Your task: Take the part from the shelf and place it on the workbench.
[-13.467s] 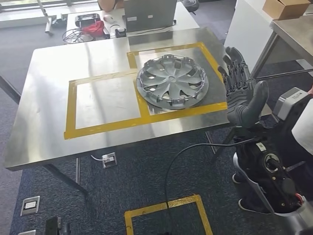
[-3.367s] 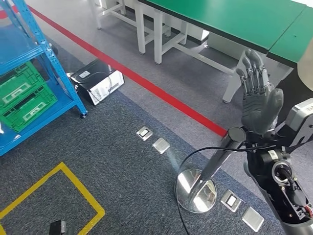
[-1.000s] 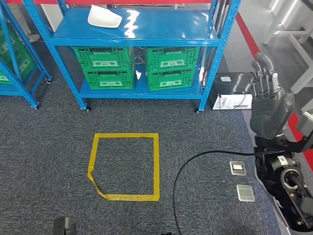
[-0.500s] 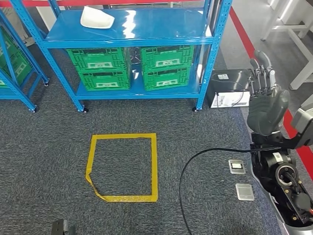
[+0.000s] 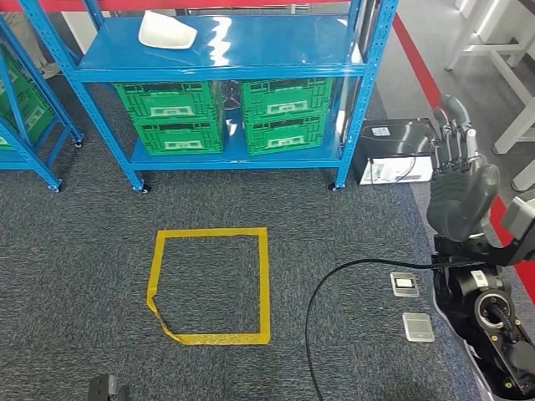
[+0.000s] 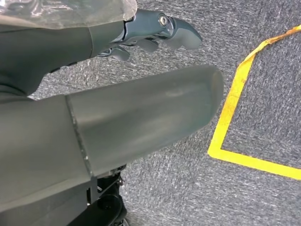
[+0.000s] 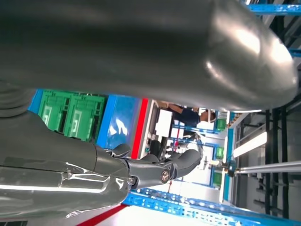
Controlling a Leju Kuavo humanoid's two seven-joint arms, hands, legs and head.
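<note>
A white curved part [image 5: 166, 32] lies on the upper board of the blue shelf [image 5: 227, 58], toward its left end. Straight ahead of me stands that shelf, beyond a yellow tape square [image 5: 211, 286] on the carpet. My right hand [image 5: 461, 180] is raised at the right, fingers upward and apart, holding nothing, far from the part. In the right wrist view the right hand [image 7: 149, 169] is empty too. My left hand [image 6: 142, 113] hangs over the carpet beside the yellow tape [image 6: 230, 122], fingers [image 6: 160, 28] stretched out with nothing in them.
Green crates [image 5: 230, 113] fill the shelf's lower board. A black box [image 5: 394, 150] sits on the floor by the shelf's right post. A black cable [image 5: 328, 284] loops across the carpet near floor sockets [image 5: 405, 284]. Another blue shelf [image 5: 25, 100] stands at left.
The camera has swung from the workbench with a hubcap, across the floor, to face the blue shelf. Over the last half second the view barely shifts. My right hand stays raised and empty.
</note>
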